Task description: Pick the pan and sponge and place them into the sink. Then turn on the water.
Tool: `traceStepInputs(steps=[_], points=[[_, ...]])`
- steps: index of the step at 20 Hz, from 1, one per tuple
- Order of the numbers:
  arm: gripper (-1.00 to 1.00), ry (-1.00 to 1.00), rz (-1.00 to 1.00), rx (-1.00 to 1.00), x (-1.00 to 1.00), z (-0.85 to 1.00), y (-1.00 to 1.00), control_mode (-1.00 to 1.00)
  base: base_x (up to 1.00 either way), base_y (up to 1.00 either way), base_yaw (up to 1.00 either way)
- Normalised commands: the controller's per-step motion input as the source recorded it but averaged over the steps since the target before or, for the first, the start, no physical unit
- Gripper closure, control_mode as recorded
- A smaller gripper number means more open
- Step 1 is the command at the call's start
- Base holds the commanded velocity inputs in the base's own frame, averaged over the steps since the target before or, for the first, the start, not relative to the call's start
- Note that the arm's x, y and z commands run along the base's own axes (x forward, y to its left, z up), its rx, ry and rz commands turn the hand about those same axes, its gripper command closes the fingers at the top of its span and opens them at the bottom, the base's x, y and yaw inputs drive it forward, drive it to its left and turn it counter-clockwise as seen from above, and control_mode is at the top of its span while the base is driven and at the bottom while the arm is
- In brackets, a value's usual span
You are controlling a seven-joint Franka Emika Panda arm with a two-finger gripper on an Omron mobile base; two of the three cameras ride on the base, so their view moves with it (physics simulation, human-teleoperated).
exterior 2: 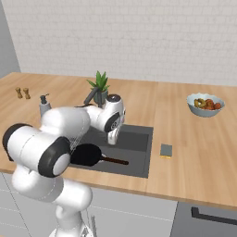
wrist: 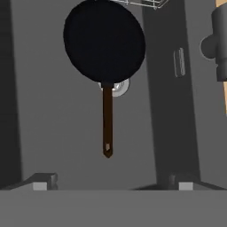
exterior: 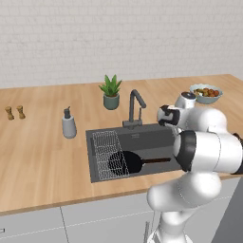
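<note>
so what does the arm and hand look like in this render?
Glossy white rounded arm segments with black bands at the joints; no cables or markings visible. The hand ends in two small dark grey fingertips with lighter pads.

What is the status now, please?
Pincer open, empty, above sink. Pan already in the basin, partly under the wire rack. Sponge on counter right of sink, nothing blocking it.

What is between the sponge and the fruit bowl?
Nothing. In the right base view, just bare wooden counter lies between the sponge and the fruit bowl.
</note>
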Motion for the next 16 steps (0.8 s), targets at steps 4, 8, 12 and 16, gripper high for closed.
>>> traceStepInputs(steps=[4,8,12,16], points=[[-1.00,0.17,0.00,0.03,0.06,0.49,-0.20,-1.00,0.00,0.00,0.00],[-1.00,0.04,-0.01,-0.02,0.00,-0.01,0.00,-1.00,0.00,0.00,0.00],[-1.00,0.00,-0.01,-0.01,0.00,0.00,0.00,-1.00,0.00,0.00,0.00],[-1.00,-0.05,-0.37,0.00,-0.16,-0.03,0.00,-1.00,0.00,0.00,0.00]])
